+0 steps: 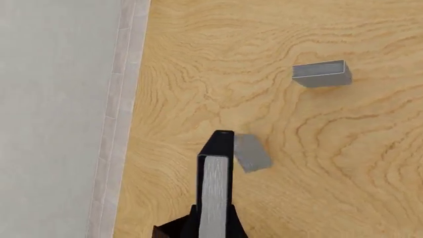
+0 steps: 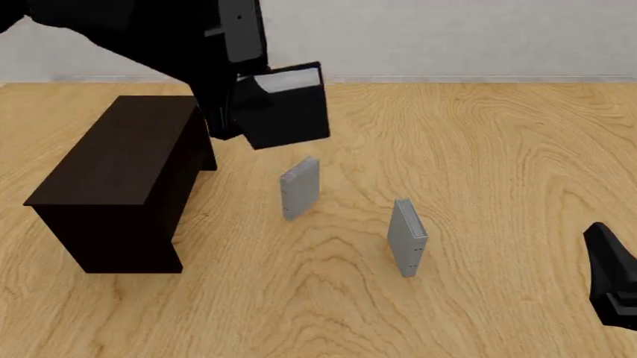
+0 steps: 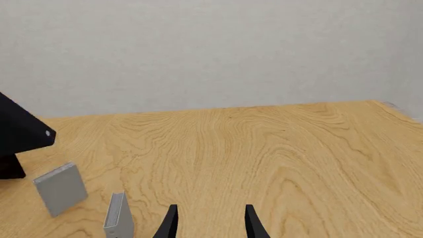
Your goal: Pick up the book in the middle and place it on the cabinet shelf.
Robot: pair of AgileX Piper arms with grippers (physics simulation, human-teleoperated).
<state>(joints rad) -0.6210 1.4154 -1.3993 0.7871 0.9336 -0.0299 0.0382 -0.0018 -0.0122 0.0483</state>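
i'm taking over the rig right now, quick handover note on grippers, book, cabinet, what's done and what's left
Left gripper: shut on the black book, held in the air beside the cabinet's far end.
Right gripper: open, empty, low at the near right.
Cabinet: on the table's left, nothing on its top.
Two grey books stand upright on the table.
Done: book picked up.
Left: carry it over the cabinet, set it down, release.

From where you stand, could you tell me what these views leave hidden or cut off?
- Left gripper: the front view has the arm covering it; the left wrist view's lower edge crops the fingers around the black book.
- Right gripper: fingers apart in its wrist view, tips only; the front view shows just the arm's dark body at the frame's edge.
- Cabinet: its shelf opening faces away from the front view.
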